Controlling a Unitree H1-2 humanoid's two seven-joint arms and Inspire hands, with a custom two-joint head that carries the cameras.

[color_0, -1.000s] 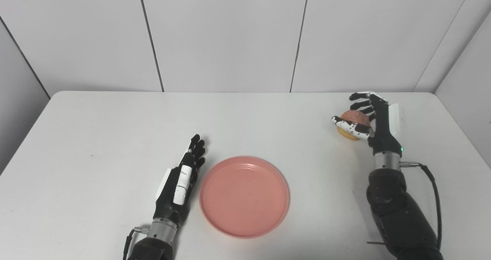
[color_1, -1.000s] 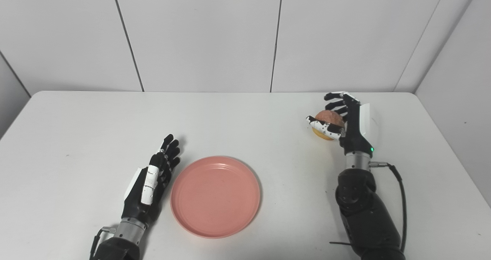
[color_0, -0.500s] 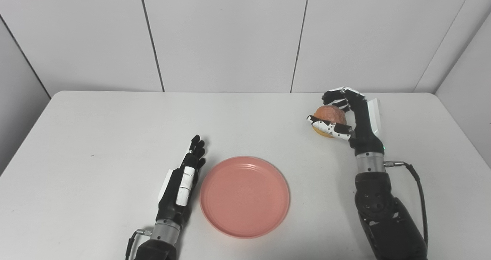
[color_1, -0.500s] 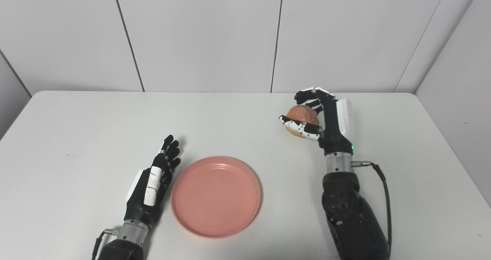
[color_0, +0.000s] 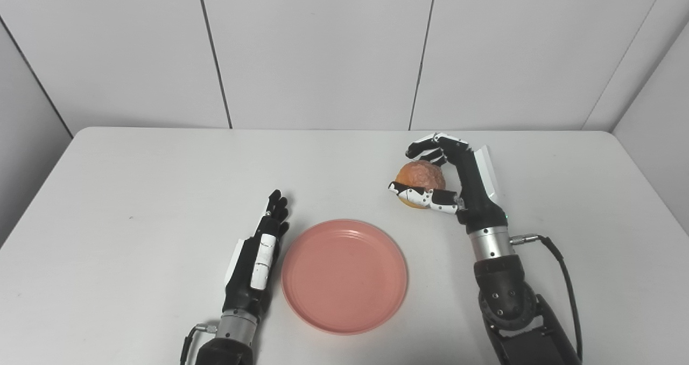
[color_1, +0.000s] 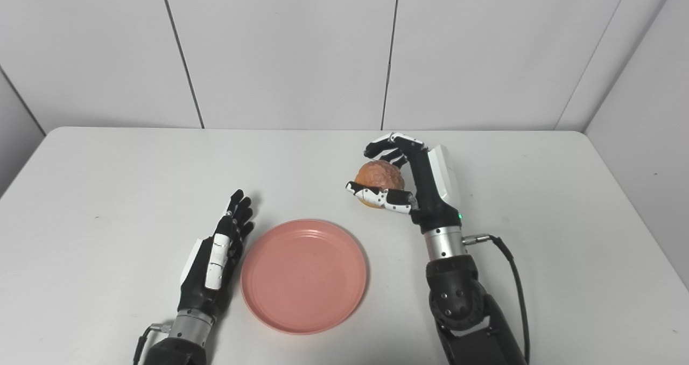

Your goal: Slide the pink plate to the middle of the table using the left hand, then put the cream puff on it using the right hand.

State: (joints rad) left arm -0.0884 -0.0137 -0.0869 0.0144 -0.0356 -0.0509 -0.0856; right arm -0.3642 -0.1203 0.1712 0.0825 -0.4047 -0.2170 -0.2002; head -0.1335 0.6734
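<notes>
Fingers [color_0: 425, 148] of right hand [color_0: 457, 179] curl around round golden-brown cream puff [color_0: 420, 176], gripping it just beyond far-right rim of round pink plastic plate [color_0: 344, 276]. Plate lies flat on white worktop [color_0: 134, 192]. Left hand [color_0: 258, 257] rests just left of plate, fingers straight, holding nothing.

Plate [color_0: 344, 276] sits near the front middle of the surface [color_0: 134, 182]. Left robot hand [color_0: 257, 260] lies just beside its left edge. Right robot hand [color_0: 449, 184] is behind and right of the plate, cream puff [color_0: 420, 175] in it.
</notes>
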